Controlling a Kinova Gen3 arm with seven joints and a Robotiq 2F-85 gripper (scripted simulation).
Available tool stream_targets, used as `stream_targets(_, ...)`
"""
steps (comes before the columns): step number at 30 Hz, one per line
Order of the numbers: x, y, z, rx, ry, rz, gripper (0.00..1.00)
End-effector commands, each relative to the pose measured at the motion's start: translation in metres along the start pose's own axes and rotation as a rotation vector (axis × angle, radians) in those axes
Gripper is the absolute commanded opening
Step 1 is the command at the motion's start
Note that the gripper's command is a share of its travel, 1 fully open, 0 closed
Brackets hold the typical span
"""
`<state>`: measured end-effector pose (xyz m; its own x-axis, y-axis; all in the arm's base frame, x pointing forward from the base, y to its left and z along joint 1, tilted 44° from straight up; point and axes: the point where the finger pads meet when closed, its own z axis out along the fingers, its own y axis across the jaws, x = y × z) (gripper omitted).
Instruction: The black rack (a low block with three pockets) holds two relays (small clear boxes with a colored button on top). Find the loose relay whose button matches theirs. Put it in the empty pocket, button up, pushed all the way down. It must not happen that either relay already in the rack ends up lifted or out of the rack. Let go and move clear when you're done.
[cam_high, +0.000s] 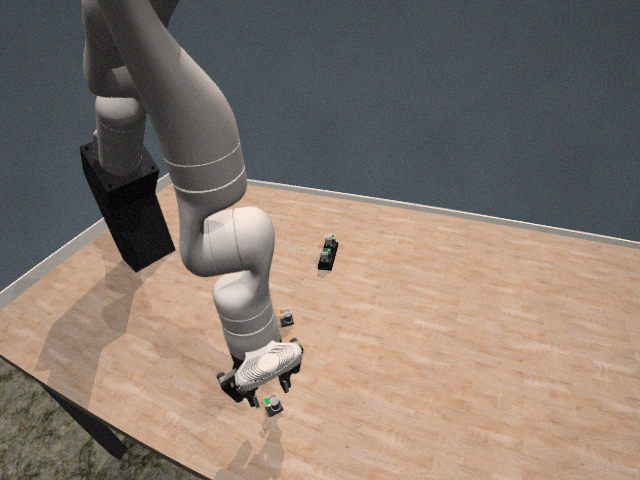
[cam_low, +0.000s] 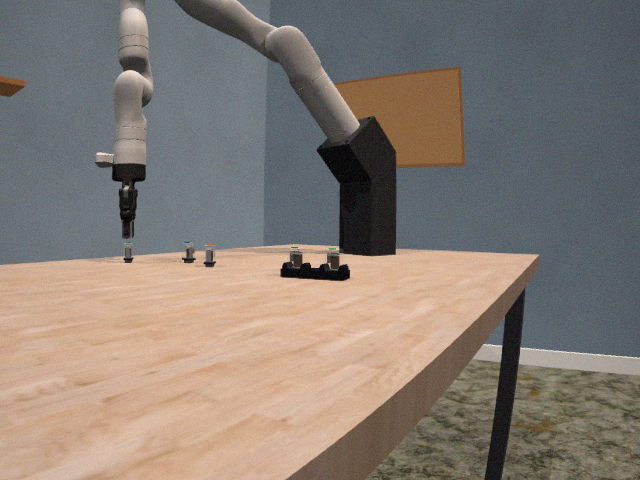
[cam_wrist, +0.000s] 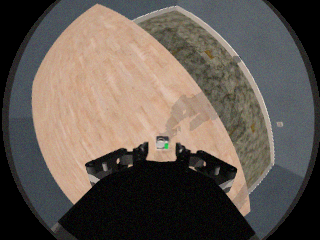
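The black rack (cam_high: 326, 266) (cam_low: 315, 274) holds two relays with green buttons, one relay (cam_high: 325, 256) (cam_low: 295, 257) at one end and another relay (cam_high: 329, 241) (cam_low: 333, 260) at the other. The middle pocket between them looks empty in the exterior view. A loose relay with a green button (cam_high: 273, 406) (cam_low: 128, 252) (cam_wrist: 161, 142) stands upright on the table, button up. My gripper (cam_high: 270, 395) (cam_low: 127, 237) (cam_wrist: 162, 147) is partly open and empty, pointing down just above this relay. In the wrist view the relay appears between the two fingertips.
A loose relay with an orange button (cam_high: 287, 318) (cam_low: 209, 254) stands between the gripper and the rack. A loose relay with a blue button (cam_low: 189, 252) stands near it, hidden in the top view. The table edge (cam_high: 155, 448) runs close to the gripper's side.
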<state>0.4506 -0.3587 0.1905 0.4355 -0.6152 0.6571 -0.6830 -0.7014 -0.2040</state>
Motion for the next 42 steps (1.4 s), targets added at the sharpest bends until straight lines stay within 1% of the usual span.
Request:
stream_targets(1,0.001,0.000,-0.001,0.000,0.001,0.000,0.53)
stream_targets(21,0.001,0.000,0.002,0.000,0.001,0.000,0.53)
stream_targets(33,0.001,0.000,0.010,0.000,0.001,0.000,0.53)
stream_targets(42,0.001,0.000,0.020,0.000,0.001,0.000,0.53)
